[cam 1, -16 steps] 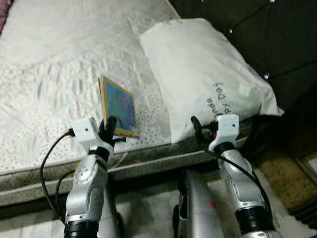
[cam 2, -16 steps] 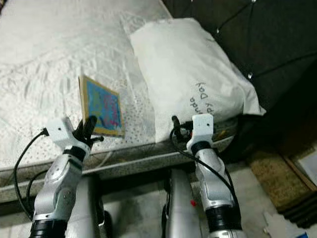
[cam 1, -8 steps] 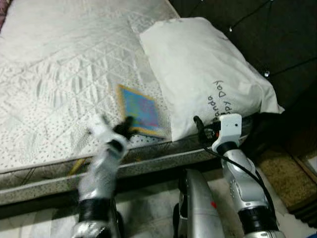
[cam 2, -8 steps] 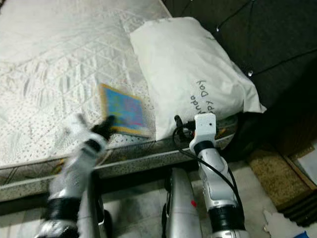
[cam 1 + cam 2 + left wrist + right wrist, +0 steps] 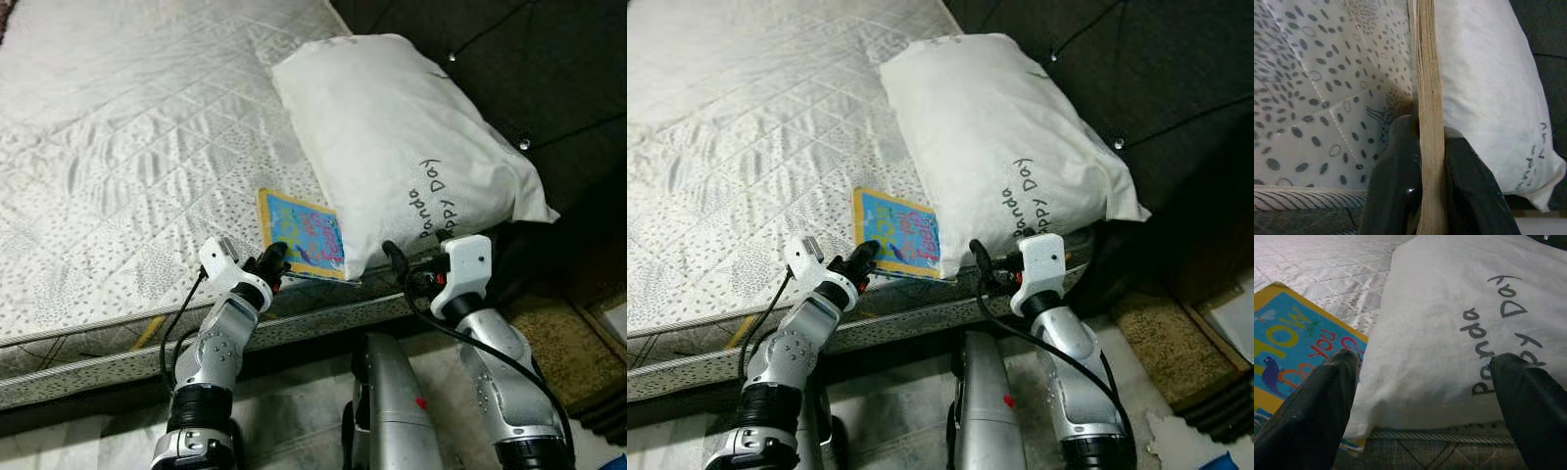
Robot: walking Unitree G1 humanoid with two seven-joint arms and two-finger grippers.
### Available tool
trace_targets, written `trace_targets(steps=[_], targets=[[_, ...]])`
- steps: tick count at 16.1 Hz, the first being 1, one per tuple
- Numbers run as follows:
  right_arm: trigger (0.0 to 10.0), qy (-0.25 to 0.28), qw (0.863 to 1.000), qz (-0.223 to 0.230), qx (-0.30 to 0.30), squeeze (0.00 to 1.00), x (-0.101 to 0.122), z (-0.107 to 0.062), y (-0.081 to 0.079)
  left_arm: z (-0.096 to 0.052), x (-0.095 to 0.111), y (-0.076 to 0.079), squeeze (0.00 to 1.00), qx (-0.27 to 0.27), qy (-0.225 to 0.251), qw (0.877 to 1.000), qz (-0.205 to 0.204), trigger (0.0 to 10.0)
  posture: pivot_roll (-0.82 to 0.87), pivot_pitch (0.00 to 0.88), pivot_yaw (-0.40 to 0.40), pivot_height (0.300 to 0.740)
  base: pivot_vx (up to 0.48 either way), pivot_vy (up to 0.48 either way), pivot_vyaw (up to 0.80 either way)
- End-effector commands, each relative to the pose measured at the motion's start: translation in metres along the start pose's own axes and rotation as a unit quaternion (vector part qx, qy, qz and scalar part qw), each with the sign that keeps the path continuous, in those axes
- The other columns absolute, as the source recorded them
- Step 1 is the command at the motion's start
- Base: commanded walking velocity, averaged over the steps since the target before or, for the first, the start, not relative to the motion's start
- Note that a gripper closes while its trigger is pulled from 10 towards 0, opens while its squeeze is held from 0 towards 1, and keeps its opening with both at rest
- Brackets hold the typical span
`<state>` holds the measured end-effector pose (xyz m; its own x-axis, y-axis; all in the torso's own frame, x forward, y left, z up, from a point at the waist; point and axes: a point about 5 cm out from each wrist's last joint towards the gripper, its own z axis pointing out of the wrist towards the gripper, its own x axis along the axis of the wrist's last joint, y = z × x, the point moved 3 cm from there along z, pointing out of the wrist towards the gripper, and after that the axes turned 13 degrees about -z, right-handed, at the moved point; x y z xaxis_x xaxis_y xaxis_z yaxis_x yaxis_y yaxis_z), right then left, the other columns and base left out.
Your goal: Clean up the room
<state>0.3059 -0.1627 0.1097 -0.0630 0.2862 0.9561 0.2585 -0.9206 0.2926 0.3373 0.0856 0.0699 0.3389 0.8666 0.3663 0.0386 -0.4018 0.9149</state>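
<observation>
A thin children's book (image 5: 302, 233) with a blue cover and yellow border is held tilted over the mattress (image 5: 118, 147) near its front edge, one corner tucked against the white pillow (image 5: 402, 137). My left gripper (image 5: 275, 262) is shut on the book's near edge; in the left wrist view both black fingers (image 5: 1396, 191) clamp the book's page edge (image 5: 1429, 98). At the mattress edge below the pillow my right gripper (image 5: 397, 262) is open, with its two fingers (image 5: 1312, 416) apart before the pillow (image 5: 1449, 347) and the book cover (image 5: 1288, 342).
The white pillow reads "Panda" and "ppy Day" and lies against a dark tufted headboard (image 5: 529, 69). A brown mat (image 5: 563, 343) lies on the floor at the right. My silver body (image 5: 387, 411) stands between the arms at the bed's front rail.
The book was held upright in my left gripper; it has swung right and down and is now held tilted against the pillow. The right arm has barely moved.
</observation>
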Motion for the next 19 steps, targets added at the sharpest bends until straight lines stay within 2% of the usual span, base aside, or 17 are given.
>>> trace_targets(steps=[1,5,7,12,14,15,19], targets=[[10.0,-0.006,1.000,-0.004,-0.003,0.00,-0.001,-0.004,0.005,-0.002,-0.001,-0.001,0.00,-0.001,0.015,1.000,0.000,10.0,-0.17,0.108,-0.039,0.535,0.000,0.000,0.00],[10.0,-0.007,1.000,-0.010,0.000,0.00,0.000,-0.005,0.003,-0.005,0.023,-0.011,0.00,0.005,0.048,0.998,0.027,10.0,-0.16,0.108,-0.041,0.535,0.000,0.000,0.00],[10.0,-0.007,1.000,-0.011,0.000,0.00,0.000,-0.004,0.003,-0.004,0.027,-0.017,0.00,0.010,0.044,0.999,0.028,10.0,-0.16,0.108,-0.041,0.535,0.000,0.000,0.00],[10.0,-0.004,1.000,-0.014,-0.001,0.00,0.003,-0.002,0.002,0.012,0.030,-0.020,0.00,0.004,0.019,0.999,0.037,10.0,-0.17,0.108,-0.045,0.535,0.000,0.000,0.00],[10.0,-0.004,1.000,-0.016,-0.002,0.00,0.003,-0.003,0.003,0.017,0.035,-0.017,0.60,-0.005,0.011,0.999,0.043,10.0,-0.18,0.111,-0.045,0.535,0.000,0.000,0.00],[10.0,-0.004,1.000,-0.017,-0.002,0.00,0.004,-0.003,0.003,0.020,0.038,-0.017,1.00,-0.005,0.005,0.999,0.047,10.0,-0.18,0.111,-0.045,0.535,0.000,0.000,0.00],[10.0,-0.001,1.000,-0.021,-0.003,0.00,0.005,-0.001,0.003,0.023,0.037,-0.024,1.00,0.012,-0.012,0.997,0.079,10.0,-0.19,0.111,-0.042,0.535,0.000,0.000,0.00]])
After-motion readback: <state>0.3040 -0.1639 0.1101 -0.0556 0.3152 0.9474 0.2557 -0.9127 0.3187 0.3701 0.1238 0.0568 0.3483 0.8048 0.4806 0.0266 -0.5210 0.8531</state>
